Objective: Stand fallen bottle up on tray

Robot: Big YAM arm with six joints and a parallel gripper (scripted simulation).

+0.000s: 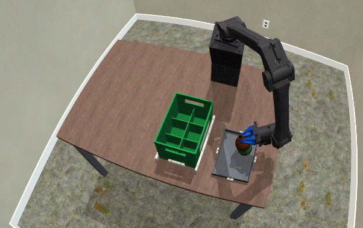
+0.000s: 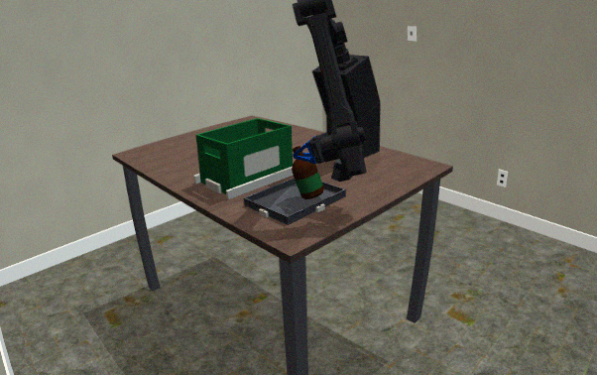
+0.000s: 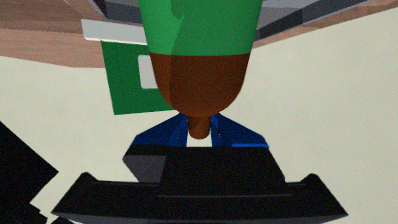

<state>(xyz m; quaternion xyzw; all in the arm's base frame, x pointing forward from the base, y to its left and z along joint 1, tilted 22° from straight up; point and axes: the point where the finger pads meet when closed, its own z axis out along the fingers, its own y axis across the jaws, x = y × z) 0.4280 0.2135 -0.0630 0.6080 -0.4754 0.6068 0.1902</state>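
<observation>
End effector [image 1: 243,139] clamped on bottle [image 2: 307,179] neck, blue fingers either side. Bottle near upright, slightly tilted, base on gray tray [image 1: 224,151] near arm-side edge. Green crate [image 1: 163,129] beside tray on table [image 1: 123,90].

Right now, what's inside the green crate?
The crate shows six bare green compartments in the top view, with nothing standing in them. The bottle is outside it, over the tray.

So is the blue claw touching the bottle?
Touching. In the wrist view the gripper has its blue fingers pressed on both sides of the brown bottle at its thin neck, with no gap showing.
</observation>
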